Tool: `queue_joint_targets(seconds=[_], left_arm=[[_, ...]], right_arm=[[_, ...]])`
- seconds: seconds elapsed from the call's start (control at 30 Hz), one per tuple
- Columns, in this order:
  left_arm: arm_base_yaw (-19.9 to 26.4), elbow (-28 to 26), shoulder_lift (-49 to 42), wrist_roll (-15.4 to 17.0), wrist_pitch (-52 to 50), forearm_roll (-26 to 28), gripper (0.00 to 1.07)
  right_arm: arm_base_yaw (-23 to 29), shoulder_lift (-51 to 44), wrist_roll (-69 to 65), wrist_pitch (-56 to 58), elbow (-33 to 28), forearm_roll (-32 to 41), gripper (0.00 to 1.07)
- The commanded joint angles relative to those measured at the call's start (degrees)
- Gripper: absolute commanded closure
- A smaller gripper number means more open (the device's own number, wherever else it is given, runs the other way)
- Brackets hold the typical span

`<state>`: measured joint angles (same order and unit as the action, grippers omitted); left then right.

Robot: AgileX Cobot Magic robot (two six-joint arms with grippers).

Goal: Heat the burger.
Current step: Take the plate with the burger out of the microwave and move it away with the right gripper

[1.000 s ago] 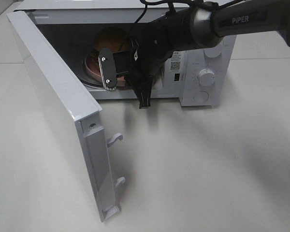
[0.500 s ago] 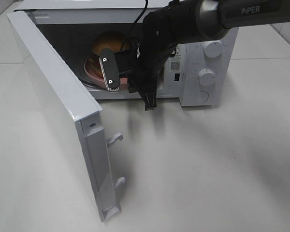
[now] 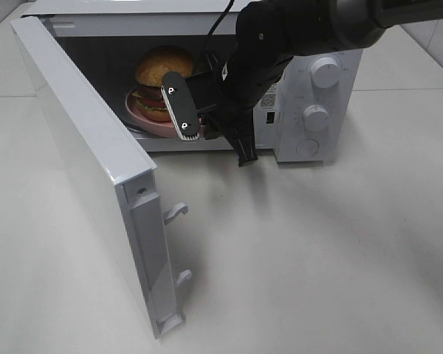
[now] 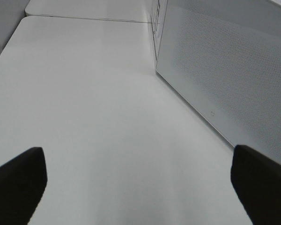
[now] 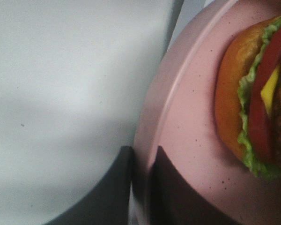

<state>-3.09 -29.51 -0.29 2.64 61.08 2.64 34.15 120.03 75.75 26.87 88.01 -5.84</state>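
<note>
One burger: you are looking at the burger (image 3: 162, 77) sitting on the pink plate (image 3: 144, 116) inside the microwave (image 3: 310, 110), which is standing at the far edge of the tabletop (image 3: 317, 251).
Burger layers: the right wrist view is showing you the burger (image 5: 253, 98) side-on, with orange-brown bun, green lettuce, red tomato and yellow cheese resting on the speckled plate (image 5: 187, 136).
Right hand: your right hand (image 3: 214, 133) is reaching across the microwave's open mouth, and in the wrist view its two fingers (image 5: 171, 197) are closing on the plate's rim, one on each side, so it is grasping the plate.
Microwave door: the door (image 3: 96, 177) is hanging wide open, swinging out toward the near left part of the tabletop, its latch hooks (image 3: 176, 212) pointing right.
Controls: the knobs (image 3: 317, 116) are sitting on the panel at the microwave's right, just behind your right arm (image 3: 295, 29).
Left hand: your left hand (image 4: 140, 183) is hovering low over bare tabletop (image 4: 93, 117) beside the door's perforated panel (image 4: 234, 75); its fingertips (image 4: 18, 178) are standing well apart, released and holding nothing.
</note>
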Motion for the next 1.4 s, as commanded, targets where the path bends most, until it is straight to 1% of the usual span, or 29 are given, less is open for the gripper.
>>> queue_joint_targets(seconds=[0.03,0.13,0.23,0.3,0.37,0.4,0.47,0.5,0.53,0.57,0.6,0.67,0.7,0.73,0.8,0.83,0.87,0.9,0.97,1.0,1.03,1.07,1.13,1.17,1.2,1.27,1.4], left_arm=[[0.1,-0.1,-0.7,-0.1,0.1,-0.1,0.07],[0.1,-0.1,-0.7,-0.1,0.1,-0.1,0.07],[0.1,-0.1,-0.7,-0.1,0.1,-0.1,0.07],[0.1,-0.1,-0.7,-0.1,0.1,-0.1,0.07],[0.1,-0.1,-0.7,-0.1,0.1,-0.1,0.07],[0.1,-0.1,-0.7,-0.1,0.1,-0.1,0.07],[0.1,-0.1,-0.7,-0.1,0.1,-0.1,0.07],[0.1,-0.1,-0.7,-0.1,0.1,-0.1,0.07],[0.1,-0.1,-0.7,-0.1,0.1,-0.1,0.07],[0.1,-0.1,-0.7,-0.1,0.1,-0.1,0.07],[0.1,-0.1,-0.7,-0.1,0.1,-0.1,0.07],[0.1,-0.1,-0.7,-0.1,0.1,-0.1,0.07],[0.1,-0.1,-0.7,-0.1,0.1,-0.1,0.07],[0.1,-0.1,-0.7,-0.1,0.1,-0.1,0.07],[0.1,-0.1,-0.7,-0.1,0.1,-0.1,0.07],[0.1,-0.1,-0.7,-0.1,0.1,-0.1,0.07],[0.1,-0.1,-0.7,-0.1,0.1,-0.1,0.07],[0.1,-0.1,-0.7,-0.1,0.1,-0.1,0.07],[0.1,-0.1,-0.7,-0.1,0.1,-0.1,0.07],[0.1,-0.1,-0.7,-0.1,0.1,-0.1,0.07],[0.1,-0.1,-0.7,-0.1,0.1,-0.1,0.07],[0.1,-0.1,-0.7,-0.1,0.1,-0.1,0.07],[0.1,-0.1,-0.7,-0.1,0.1,-0.1,0.07],[0.1,-0.1,-0.7,-0.1,0.1,-0.1,0.07],[0.1,-0.1,-0.7,-0.1,0.1,-0.1,0.07],[0.1,-0.1,-0.7,-0.1,0.1,-0.1,0.07],[0.1,-0.1,-0.7,-0.1,0.1,-0.1,0.07]], right_arm=[[-1.0,-3.9,1.9,-1.9,-1.4,-0.5,1.07],[-1.0,-6.0,2.2,-2.0,-3.2,-0.5,1.07],[-1.0,-6.6,2.4,-2.1,-3.7,-0.5,1.07],[-1.0,-9.0,3.9,-2.2,-6.1,-0.3,1.07],[-1.0,-9.5,4.1,-2.2,-6.6,-0.3,1.07],[-1.0,-10.5,4.1,-2.5,-8.4,-0.3,1.07],[-1.0,-10.9,4.2,-2.6,-9.3,-0.3,1.07],[-1.0,-12.1,4.2,-3.4,-11.3,-0.3,1.07],[-1.0,-12.1,4.2,-3.4,-11.3,-0.3,1.07],[-1.0,-13.3,4.2,-4.4,-13.4,-0.3,1.07],[-1.0,-13.3,4.2,-4.4,-13.4,-0.3,1.07],[-1.0,-14.7,4.2,-5.6,-16.2,-0.2,1.07],[-1.0,-14.7,4.2,-5.6,-16.2,-0.2,1.07],[-1.0,-15.7,4.2,-6.1,-17.9,-0.1,1.06],[-1.0,-16.0,4.2,-6.6,-18.9,-0.1,1.06],[-1.0,-17.3,4.2,-8.1,-20.9,-0.1,1.06],[-1.0,-17.3,4.2,-8.1,-20.9,-0.1,1.06],[-1.0,-18.6,4.1,-9.3,-22.6,0.1,1.06],[-1.0,-19.0,4.1,-10.0,-23.5,0.2,1.06],[-1.0,-20.1,4.0,-10.8,-25.5,0.5,1.06],[-1.0,-20.1,4.0,-10.8,-25.5,0.5,1.06],[-1.0,-21.3,4.0,-11.5,-27.6,1.0,1.06],[-1.0,-21.9,4.0,-11.6,-28.4,1.0,1.06],[-1.0,-22.9,4.0,-11.9,-30.1,1.0,1.06],[-1.0,-22.9,4.0,-11.9,-30.1,1.0,1.06],[-1.0,-24.6,4.0,-12.1,-32.6,0.9,1.06],[-0.8,-26.8,4.0,-12.7,-34.7,0.9,1.06]])
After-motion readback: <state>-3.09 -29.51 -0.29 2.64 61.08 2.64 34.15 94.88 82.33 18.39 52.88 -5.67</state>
